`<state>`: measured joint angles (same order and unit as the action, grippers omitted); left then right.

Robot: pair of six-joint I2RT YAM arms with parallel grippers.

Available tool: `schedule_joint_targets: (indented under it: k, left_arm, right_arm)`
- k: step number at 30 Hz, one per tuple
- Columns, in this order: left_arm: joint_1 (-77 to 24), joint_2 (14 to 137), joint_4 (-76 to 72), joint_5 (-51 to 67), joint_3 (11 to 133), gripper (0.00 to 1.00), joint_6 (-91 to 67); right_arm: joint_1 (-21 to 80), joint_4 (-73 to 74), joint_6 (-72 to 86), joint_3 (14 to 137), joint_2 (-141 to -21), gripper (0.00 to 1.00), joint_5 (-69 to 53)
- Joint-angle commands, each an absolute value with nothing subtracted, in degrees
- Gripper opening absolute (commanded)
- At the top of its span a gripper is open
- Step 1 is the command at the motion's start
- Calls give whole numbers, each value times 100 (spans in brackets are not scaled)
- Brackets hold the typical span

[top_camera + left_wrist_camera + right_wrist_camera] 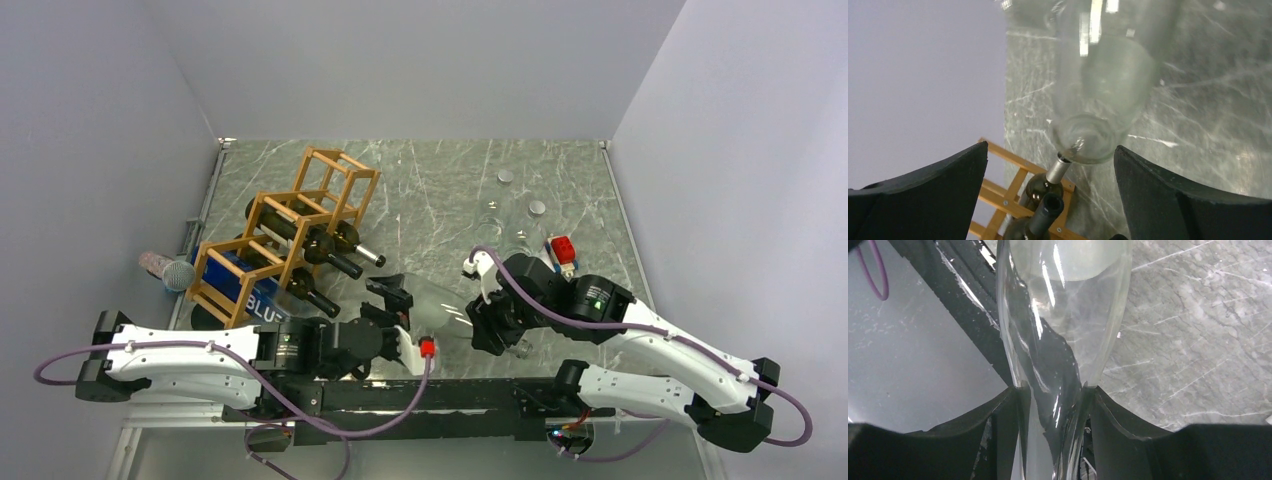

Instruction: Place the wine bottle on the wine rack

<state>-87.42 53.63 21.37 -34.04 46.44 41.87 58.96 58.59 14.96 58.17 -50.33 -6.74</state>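
Two tools meet at one clear bottle [440,300], at about 6 o'clock over the bench [560,180]. The right tool [1053,395] is clamped on the bottle's neck; in its wrist view we see both fingers pressing the glass from either side. The bottle lies roughly level, neck toward 3 o'clock and base toward 9 o'clock. It is held clear of the bench. The left tool [1050,152] stands wide open, its fingers on either side of the bottle's base, and we see no contact there. The rack [345,163] sits at 10 o'clock on the bench, apart from the bottle, which lies off its 4 o'clock end. Three dark bottles [318,243] lie in the rack, necks pointing toward 4 o'clock, and a blue box [240,285] fills its nearest cell. Two round lids [537,208] lie at 1 o'clock.
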Motion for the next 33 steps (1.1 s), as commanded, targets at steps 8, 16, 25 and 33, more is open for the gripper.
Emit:
schedule_joint_targets:
  k: [8, 16, 25, 33]
  left_arm:
    - [-8745, 5563, 902, -6003, 5747, 99, 1590]
    - [-7383, 5173, 1120, -5919, 5823, 99, -1006]
    - [-4471, 5850, 2909, -4275, 6932, 99, -2923]
    - [-1910, 6500, 3094, -2011, 7034, 84, -3371]
  right_arm:
    - [5754, 4098, 1375, 5993, -5058, 0, 325]
    - [5134, 3101, 1213, 6014, -5429, 0, -51]
    - [4611, 2008, 1009, 6474, -6432, 0, -860]
    - [4441, 1633, 1133, 6651, -6962, 0, -1006]
